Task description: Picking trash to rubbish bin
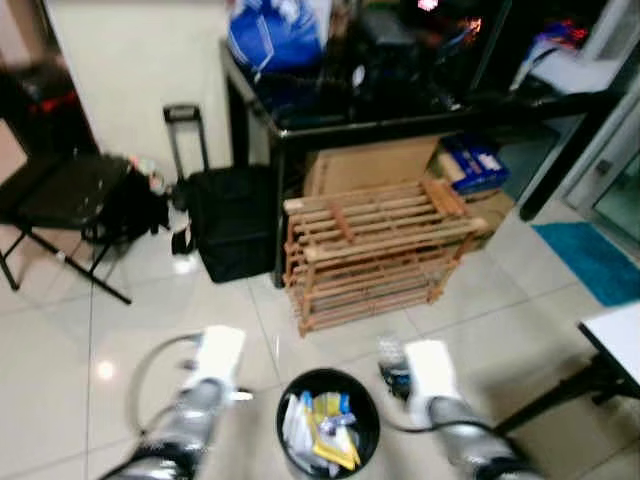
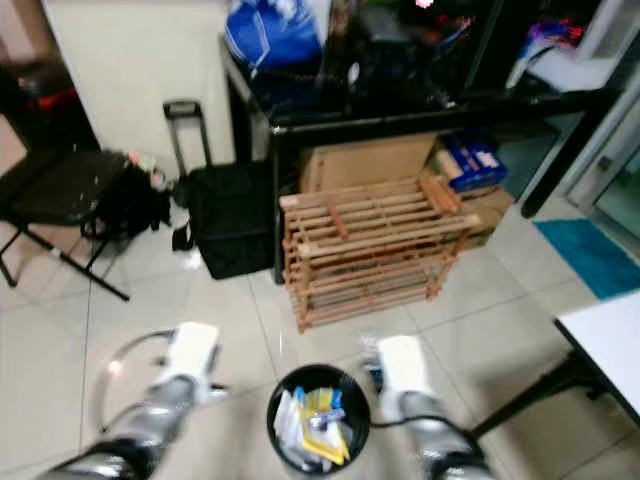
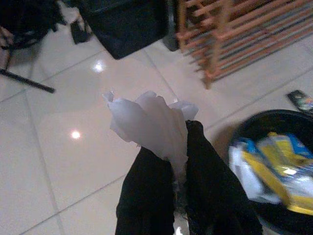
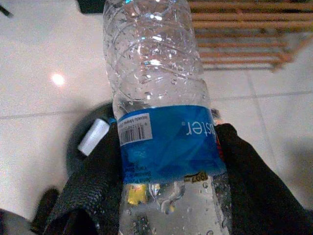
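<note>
Tissue (image 3: pixel 149 125), white and crumpled, sits pinched between my left gripper's (image 3: pixel 178 161) fingers, just left of the black bin (image 1: pixel 328 420) on the tiled floor. My right gripper (image 4: pixel 166 161) clamps a clear bottle (image 4: pixel 156 98) with a blue label beside the bin's right rim. Wrappers fill the bin; a wooden rack (image 1: pixel 375 250) stands beyond.
</note>
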Robot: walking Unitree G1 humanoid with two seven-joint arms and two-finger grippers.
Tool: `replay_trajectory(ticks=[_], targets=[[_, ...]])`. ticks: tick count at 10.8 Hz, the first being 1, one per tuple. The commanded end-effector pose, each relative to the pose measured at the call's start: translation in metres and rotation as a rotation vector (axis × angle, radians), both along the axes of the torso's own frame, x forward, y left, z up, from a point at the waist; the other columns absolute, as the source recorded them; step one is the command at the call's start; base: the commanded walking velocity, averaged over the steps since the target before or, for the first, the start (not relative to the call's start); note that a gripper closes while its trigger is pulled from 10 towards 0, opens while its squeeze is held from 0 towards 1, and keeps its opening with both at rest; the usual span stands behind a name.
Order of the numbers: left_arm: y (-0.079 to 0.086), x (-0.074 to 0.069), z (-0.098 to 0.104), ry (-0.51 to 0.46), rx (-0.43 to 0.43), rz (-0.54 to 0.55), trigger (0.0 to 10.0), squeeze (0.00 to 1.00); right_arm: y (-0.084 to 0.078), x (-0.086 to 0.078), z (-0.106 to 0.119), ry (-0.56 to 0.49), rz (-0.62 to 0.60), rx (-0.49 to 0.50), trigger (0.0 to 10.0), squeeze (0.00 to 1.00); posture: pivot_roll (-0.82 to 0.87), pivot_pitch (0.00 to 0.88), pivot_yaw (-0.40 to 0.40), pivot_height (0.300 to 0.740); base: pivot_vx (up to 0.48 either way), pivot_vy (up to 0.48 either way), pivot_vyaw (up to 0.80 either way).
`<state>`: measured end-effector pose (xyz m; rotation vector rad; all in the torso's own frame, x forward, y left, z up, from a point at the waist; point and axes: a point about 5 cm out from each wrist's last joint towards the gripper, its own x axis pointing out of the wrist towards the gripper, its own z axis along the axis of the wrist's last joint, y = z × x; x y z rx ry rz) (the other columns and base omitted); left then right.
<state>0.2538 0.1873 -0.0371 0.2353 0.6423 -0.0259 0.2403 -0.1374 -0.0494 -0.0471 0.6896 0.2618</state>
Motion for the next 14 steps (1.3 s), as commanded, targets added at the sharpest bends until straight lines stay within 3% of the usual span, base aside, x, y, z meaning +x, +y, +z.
replay_trajectory(ticks=[1,6,14], targets=[[-0.0129,0.0053,0.0024,-0.013,-0.017,-0.022,10.0,0.0,-0.0166,0.0012,0.0006,0.005,-0.037,-0.029,10.0,0.0,0.02,0.017,-0.079,0.74,0.0,0.0,0.0],[-0.0139,0.0066,0.0032,-0.014,-0.018,-0.023,10.0,0.0,-0.0142,0.0028,0.0015,0.004,-0.037,-0.02,10.0,0.0,0.02,0.022,-0.081,0.74,0.0,0.0,0.0],[-0.0147,0.0077,0.004,-0.015,-0.007,-0.033,10.0,0.0,-0.0125,0.0036,0.002,0.003,-0.042,-0.013,10.0,0.0,0.01,0.045,-0.076,0.74,0.319,0.0,0.0]])
